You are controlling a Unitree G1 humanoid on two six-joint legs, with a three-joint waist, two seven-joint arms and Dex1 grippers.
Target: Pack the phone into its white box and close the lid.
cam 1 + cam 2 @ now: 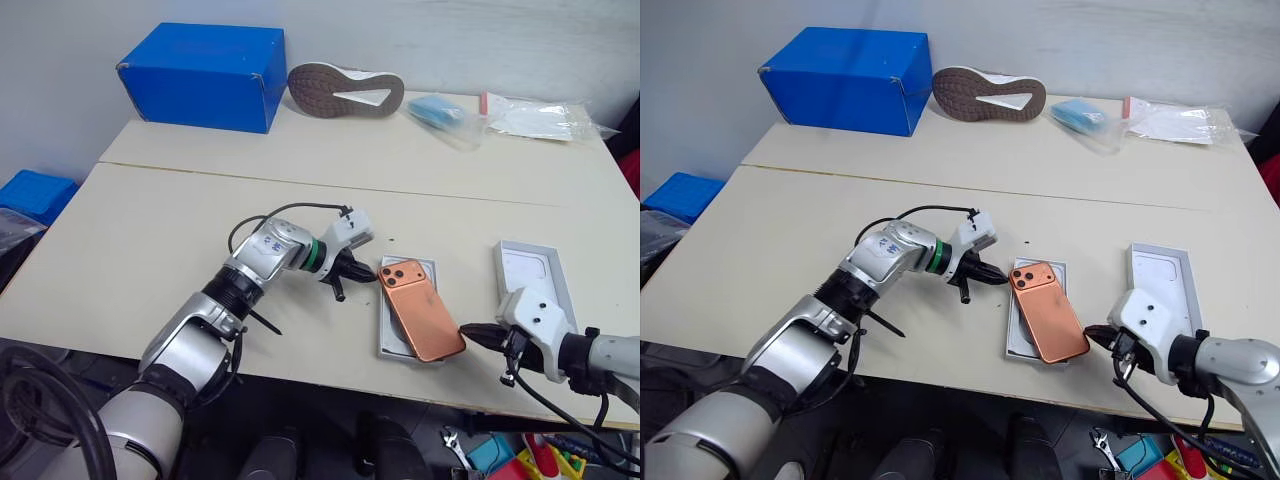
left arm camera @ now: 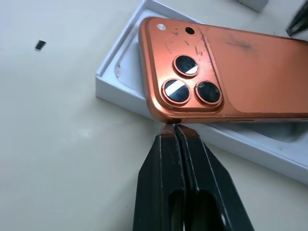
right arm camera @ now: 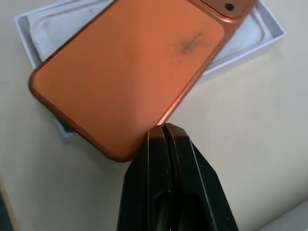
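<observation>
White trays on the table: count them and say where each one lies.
2. The white box sits near the front edge with the phone lying askew across it. The lid lies open side up to its right, behind the right gripper.

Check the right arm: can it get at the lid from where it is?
Probably yes. The lid lies open on the table just beyond the right gripper, with nothing between them. That gripper is shut, its tips at the phone's near corner, so it would have to draw back and open first.

Bright, even light – soft shadows, mild sheen on the phone [image 2: 226, 72], near fingers [image 2: 166, 187] blurred.
</observation>
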